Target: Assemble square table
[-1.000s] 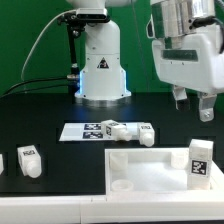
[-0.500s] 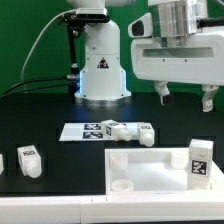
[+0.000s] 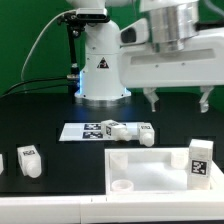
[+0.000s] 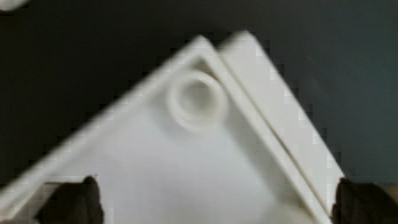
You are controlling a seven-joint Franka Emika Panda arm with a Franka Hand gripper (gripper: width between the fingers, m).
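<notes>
Square table top (image 3: 150,170) lies flat on the black worktop (image 3: 50,110), at about 5 o'clock in the exterior view. It is white, with a round hole (image 3: 122,186) near its 7 o'clock corner. An upright leg (image 3: 197,160) bearing a tag stands at the top's 3 o'clock edge. At its 11 o'clock, a lying leg (image 3: 115,128) and a second lying leg (image 3: 145,133) rest on the marker board (image 3: 78,131). A loose leg (image 3: 28,160) lies well apart at 9 o'clock. The end effector (image 3: 178,98) hangs above the top at 12 o'clock, its fingers (image 4: 71,195) spread wide apart and gripping nothing. The arm's base (image 3: 100,65) rises at 11 o'clock.
</notes>
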